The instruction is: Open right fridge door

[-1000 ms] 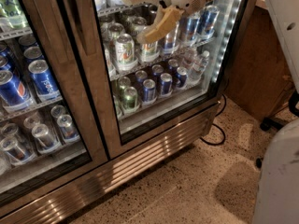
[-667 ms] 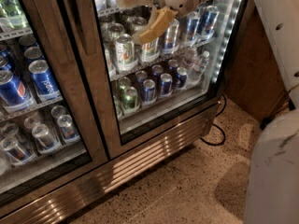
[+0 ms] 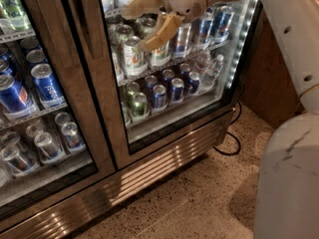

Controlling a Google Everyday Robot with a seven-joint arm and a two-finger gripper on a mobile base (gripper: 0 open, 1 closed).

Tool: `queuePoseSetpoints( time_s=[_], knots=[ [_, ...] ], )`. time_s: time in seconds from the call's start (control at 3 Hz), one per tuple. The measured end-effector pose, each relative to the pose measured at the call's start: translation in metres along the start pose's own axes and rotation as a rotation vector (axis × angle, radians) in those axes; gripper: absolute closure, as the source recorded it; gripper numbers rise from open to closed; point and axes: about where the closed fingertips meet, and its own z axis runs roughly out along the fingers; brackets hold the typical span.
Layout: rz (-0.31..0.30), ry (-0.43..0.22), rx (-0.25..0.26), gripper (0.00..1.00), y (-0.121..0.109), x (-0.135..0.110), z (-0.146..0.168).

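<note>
Gripper point(image 3: 134, 30) sits high in front of the right door point(image 3: 167, 118), over the upper can shelf. Against the view a second ago it has slid a little left and down across the glass, toward the door's left stile point(image 3: 102, 88). The white arm point(image 3: 294, 44) has swung further into the right of the view. Door itself has not budged: bottom edge flush with the left door point(image 3: 45, 133), no gap showing along either side.

Reading: the approach is under way and the pull has not begun. Task looks to be at its early stage.

Claw: two tan fingers point(image 3: 162, 30) spread wide, pointing down-left, nothing between them. Whether the tips touch the glass or hang just off it, cannot tell.

Door relative to claw:
- Pane directly behind and below the claw.
- Left stile just left of the fingertips. A dark strip point(image 3: 83, 19) runs there near the top. Possibly the grip edge, not sure.
- LED strip point(image 3: 240, 49) on the far right side, well apart from the claw.

No plain handle seen. If the door hinges on the LED side, the claw is closing in on the correct edge and would next need to hook it and draw outward.
</note>
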Motion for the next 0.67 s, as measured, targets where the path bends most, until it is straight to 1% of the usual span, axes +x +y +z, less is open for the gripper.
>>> queuePoseSetpoints(
  time_s=[0.33,0.67],
  knots=[
    [0.000,0.000,0.000,0.32,0.0028,-0.0008,-0.0006],
    [-0.015,0.021,0.017,0.29,-0.0020,-0.0045,-0.0003]
  ],
)
